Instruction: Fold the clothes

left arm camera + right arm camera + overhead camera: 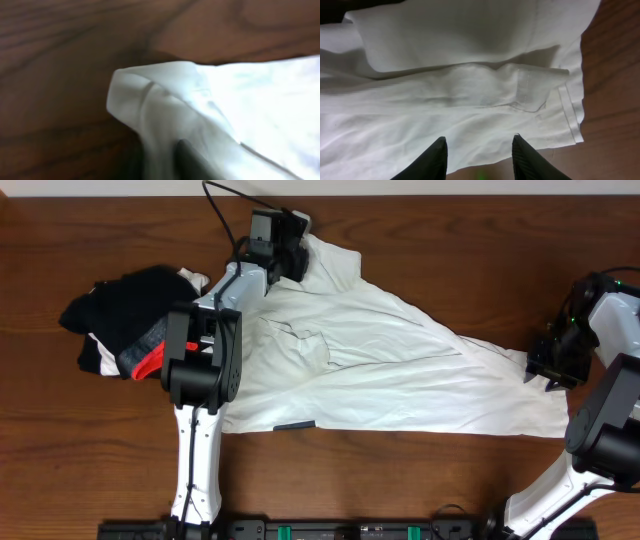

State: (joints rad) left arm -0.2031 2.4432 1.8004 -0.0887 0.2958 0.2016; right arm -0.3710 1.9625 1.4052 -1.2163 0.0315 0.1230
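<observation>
- The white T-shirt (400, 370) lies spread and rumpled across the middle of the brown worktop (450, 240), narrowing toward the right side.
- We see our left fingers (192, 159) at the shirt's far corner on the left. The cloth bunches up over them there, and they pinch it.
- Our right fingers (436, 159) stand apart above the shirt's right hem, holding nothing.
- A heap of black garments (125, 310) lies just left of the shirt.

Robot lab — arms (200, 370), wooden table (450, 240)
</observation>
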